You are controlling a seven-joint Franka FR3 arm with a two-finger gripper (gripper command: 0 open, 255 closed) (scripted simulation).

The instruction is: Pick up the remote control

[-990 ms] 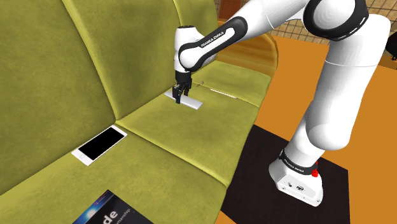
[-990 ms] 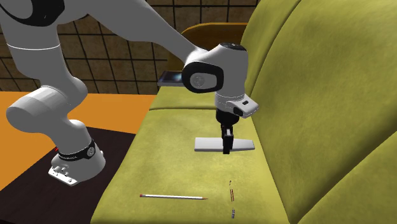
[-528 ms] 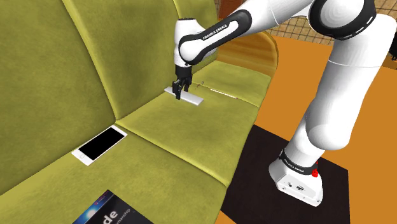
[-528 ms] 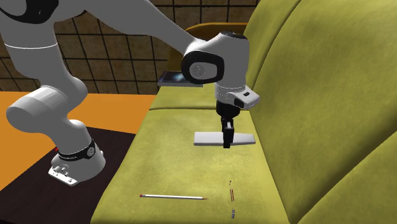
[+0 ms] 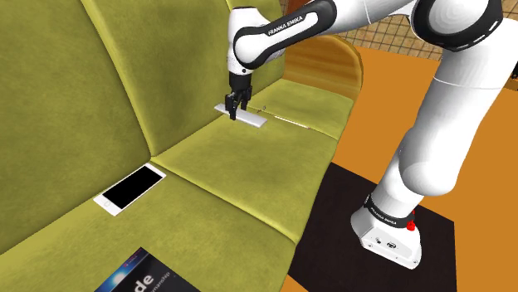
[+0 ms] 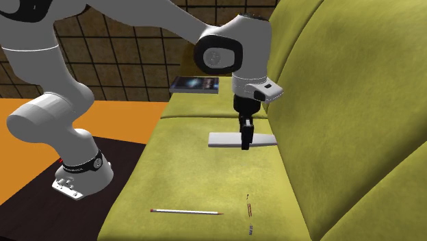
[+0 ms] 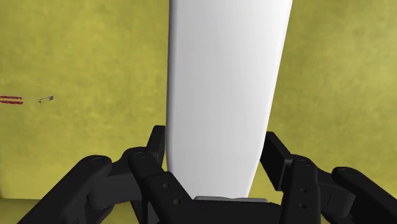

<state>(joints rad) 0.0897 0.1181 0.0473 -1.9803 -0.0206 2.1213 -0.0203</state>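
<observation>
The remote control (image 5: 251, 119) is a plain white flat slab, hanging level a little above the olive sofa seat (image 5: 241, 166). My gripper (image 5: 234, 110) is shut on it near its middle, pointing straight down. In the second exterior view the remote control (image 6: 224, 140) sticks out to that view's left of my gripper (image 6: 244, 142). In the wrist view the remote control (image 7: 226, 89) runs away from my gripper (image 7: 216, 162), and both black fingers (image 7: 156, 145) press on its long sides.
A white-edged phone (image 5: 129, 188) and a dark book (image 5: 141, 278) lie further along the seat. A pencil (image 6: 186, 211) and a pair of small red earrings (image 6: 249, 205) lie on the cushion. The sofa back (image 5: 75, 75) rises close behind the gripper.
The gripper has risen with the remote control clasped in it, so the remote has come up off the seat cushion. Nothing else has moved.
</observation>
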